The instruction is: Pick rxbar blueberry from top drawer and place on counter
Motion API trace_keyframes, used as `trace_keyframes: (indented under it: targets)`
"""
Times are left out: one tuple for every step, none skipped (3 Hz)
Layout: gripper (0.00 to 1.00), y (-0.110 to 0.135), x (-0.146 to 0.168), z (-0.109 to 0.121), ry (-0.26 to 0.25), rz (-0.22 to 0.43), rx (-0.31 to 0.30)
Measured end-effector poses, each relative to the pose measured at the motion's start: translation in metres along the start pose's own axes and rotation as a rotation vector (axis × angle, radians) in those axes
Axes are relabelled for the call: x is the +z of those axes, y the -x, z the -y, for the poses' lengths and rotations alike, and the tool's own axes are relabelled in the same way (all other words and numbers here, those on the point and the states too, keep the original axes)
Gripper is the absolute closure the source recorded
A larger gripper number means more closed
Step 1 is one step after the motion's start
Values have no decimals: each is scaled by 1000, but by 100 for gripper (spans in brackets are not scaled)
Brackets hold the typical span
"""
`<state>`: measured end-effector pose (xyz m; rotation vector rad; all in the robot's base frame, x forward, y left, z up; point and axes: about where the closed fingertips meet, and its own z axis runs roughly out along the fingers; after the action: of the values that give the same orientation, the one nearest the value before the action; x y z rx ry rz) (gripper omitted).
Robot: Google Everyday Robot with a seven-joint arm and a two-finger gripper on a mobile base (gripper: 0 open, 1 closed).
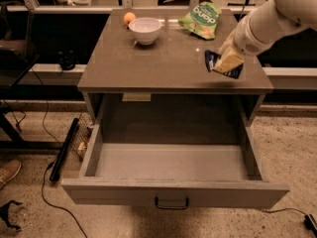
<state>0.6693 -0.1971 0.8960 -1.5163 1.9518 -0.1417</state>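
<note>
The gripper (226, 59) holds the rxbar blueberry (211, 59) over the counter (148, 66) (right side; top drawer (173, 195) open)

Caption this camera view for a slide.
Tool holds the bar over the right of the counter, behind the open drawer.

We see a dim, warm scene lit from above. The gripper (228, 62), clamped on the rxbar blueberry (211, 59) above the counter's (148, 68) right front, throws soft shade just beneath its jaws. Left of the jaws the counter gleams faintly. Below them, the cavity behind the top drawer (171, 162) lies in deep shadow.
</note>
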Motion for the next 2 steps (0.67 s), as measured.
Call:
trace_keyframes:
  targets:
    - [100,0,17,42,-46,-1,48]
    - [82,-7,41,71,-59,-16,120]
